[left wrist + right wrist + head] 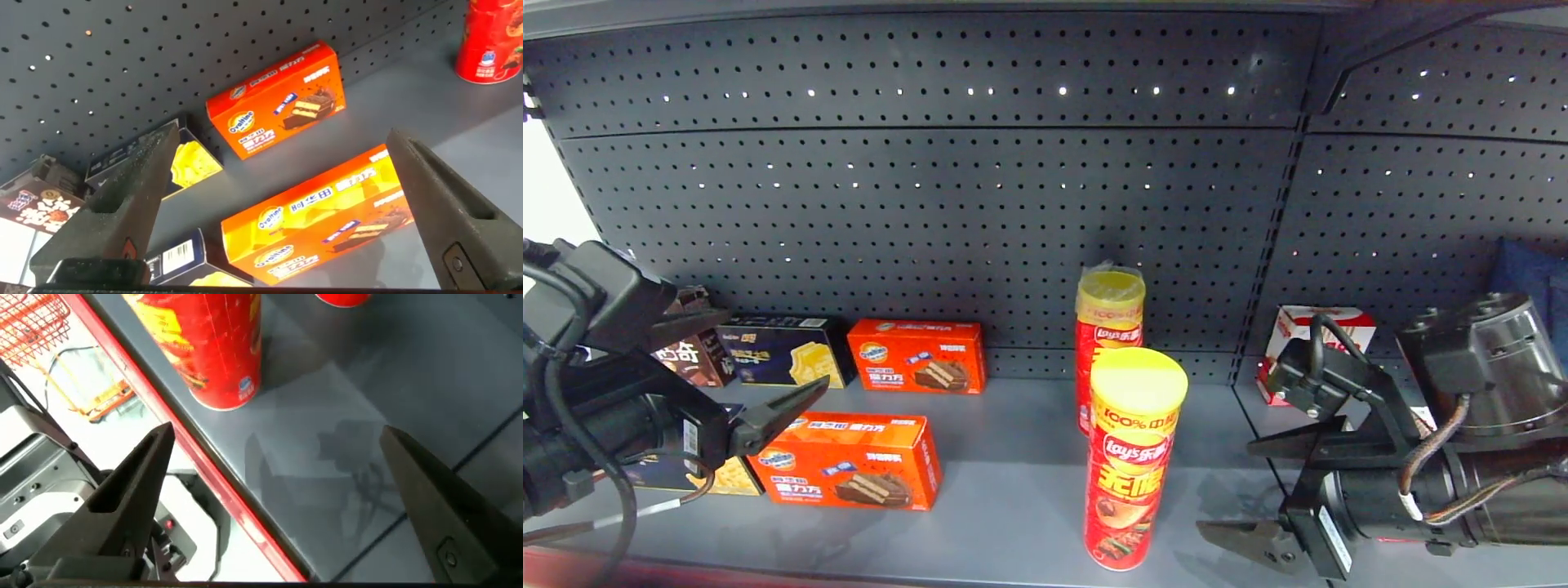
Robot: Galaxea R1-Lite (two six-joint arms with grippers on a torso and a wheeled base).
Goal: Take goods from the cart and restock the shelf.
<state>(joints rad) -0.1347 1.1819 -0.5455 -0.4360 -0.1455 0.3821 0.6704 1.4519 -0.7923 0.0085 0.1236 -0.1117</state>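
Two red crisp cans with yellow lids stand on the grey shelf [1013, 490], the front can [1131, 457] near the edge and the back can [1108, 327] behind it. My right gripper [1225, 488] is open and empty, just right of the front can [204, 343], above the shelf's front edge; in its own view the gripper [278, 433] holds nothing. My left gripper [776, 347] is open and empty over the boxes at the left. Below the left gripper [282, 139] lie a front orange box [327, 216] and a back orange box [278, 102].
A dark box with a yellow cake picture [784, 349] and a brown box [690, 355] stand against the pegboard at the left. A white and red box [1327, 327] sits in the right bay. A red wire cart basket [33, 327] lies below the shelf edge [212, 482].
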